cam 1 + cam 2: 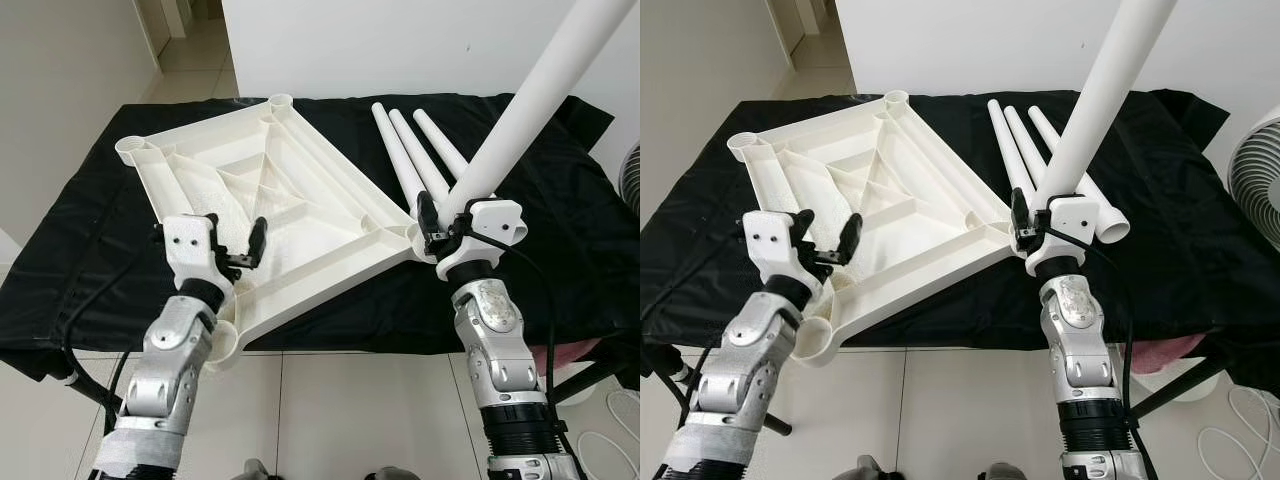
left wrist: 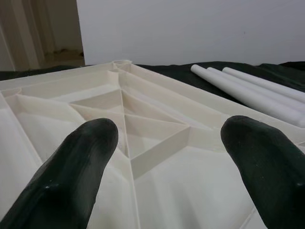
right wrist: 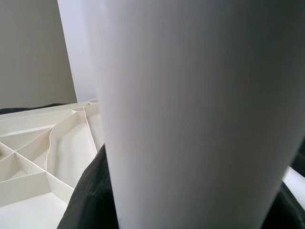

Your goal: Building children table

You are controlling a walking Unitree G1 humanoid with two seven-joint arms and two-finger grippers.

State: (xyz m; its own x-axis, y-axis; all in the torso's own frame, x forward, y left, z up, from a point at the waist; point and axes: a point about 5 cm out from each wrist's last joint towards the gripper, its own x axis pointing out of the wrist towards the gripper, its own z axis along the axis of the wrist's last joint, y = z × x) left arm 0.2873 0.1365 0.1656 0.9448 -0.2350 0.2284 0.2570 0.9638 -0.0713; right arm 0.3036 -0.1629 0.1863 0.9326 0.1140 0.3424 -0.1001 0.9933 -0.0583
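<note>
1. white tabletop [image 1: 270, 200] lies upside down, ribs up, on the black cloth [image 1: 560, 230].
2. left gripper [image 1: 235, 245], fingers spread, hovers over the tabletop's near edge.
3. right gripper [image 1: 440, 228] pinches a white table leg [image 1: 530, 100], tilted up by the tabletop's corner socket.
4. three spare legs [image 1: 415, 150] lie beside it.

Silver jointed arms, white wrist housings (cabled), black-fingered left claw [image 1: 242, 243]
</note>
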